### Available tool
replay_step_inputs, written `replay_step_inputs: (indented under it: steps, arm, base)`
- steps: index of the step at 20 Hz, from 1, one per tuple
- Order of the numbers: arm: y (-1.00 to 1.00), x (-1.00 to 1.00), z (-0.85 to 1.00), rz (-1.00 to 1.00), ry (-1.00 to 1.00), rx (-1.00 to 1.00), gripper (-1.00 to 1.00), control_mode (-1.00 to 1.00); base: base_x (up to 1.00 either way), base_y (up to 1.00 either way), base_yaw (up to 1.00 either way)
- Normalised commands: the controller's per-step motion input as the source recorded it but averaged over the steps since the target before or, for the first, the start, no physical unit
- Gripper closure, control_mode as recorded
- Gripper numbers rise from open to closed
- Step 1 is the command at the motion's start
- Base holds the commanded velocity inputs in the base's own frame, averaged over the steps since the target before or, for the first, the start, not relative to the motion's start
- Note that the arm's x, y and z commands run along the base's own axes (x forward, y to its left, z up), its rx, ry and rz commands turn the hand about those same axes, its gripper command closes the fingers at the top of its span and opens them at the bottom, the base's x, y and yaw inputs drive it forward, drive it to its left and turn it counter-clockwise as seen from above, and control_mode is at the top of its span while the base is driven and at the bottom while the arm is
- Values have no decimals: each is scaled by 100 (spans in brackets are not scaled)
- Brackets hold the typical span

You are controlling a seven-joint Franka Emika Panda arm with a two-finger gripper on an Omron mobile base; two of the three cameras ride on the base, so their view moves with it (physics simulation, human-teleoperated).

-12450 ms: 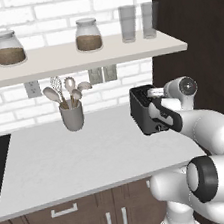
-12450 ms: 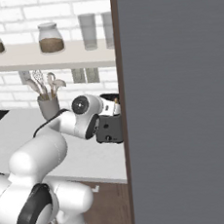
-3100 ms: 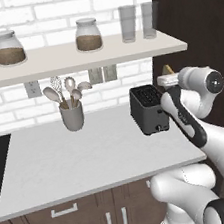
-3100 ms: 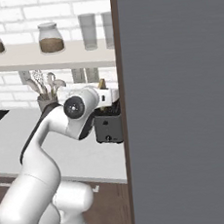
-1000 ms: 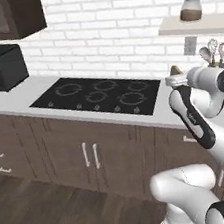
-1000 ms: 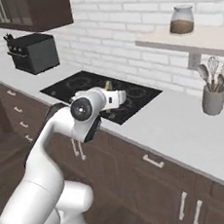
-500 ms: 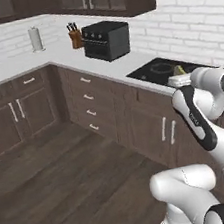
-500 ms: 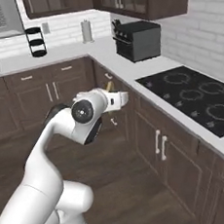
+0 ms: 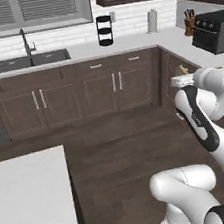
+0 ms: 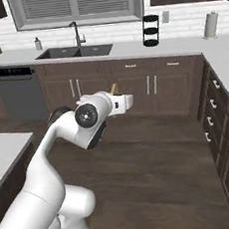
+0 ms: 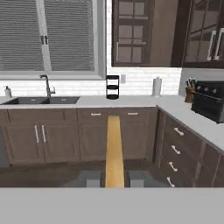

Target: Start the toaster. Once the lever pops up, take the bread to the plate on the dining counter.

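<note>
Bread clamped edge-on in claw, carried mid-kitchen above the floor — toasting judged done. Left to do: reaching the dining counter at lower left — plate unseen.

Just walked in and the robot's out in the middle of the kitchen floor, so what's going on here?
The arm's gripper is shut on the bread, holding the slice edge-on out in front of it. The base stands on the wood floor facing the sink worktop. A corner of the white dining counter lies to its left. The bread has not reached a plate yet.
</note>
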Motion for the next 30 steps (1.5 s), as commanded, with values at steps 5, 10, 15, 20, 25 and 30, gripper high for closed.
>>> replay_step_inputs:
  steps: [5, 10, 15, 20, 25, 30]
  arm:
    - [0, 0, 0, 0, 0, 0, 100, 100]
    - [0, 0, 0, 0, 0, 0, 100, 100]
    - [0, 0, 0, 0, 0, 0, 100, 100]
    - [0, 0, 0, 0, 0, 0, 100, 100]
    - [0, 0, 0, 0, 0, 0, 100, 100]
    - [0, 0, 0, 0, 0, 0, 100, 100]
  base:
    - [0, -9, 82]
    - [0, -22, 81]
    - [-14, -39, 74]
    - [-96, -10, 64]
    - [-92, 3, 49]
    - [-59, 71, 41]
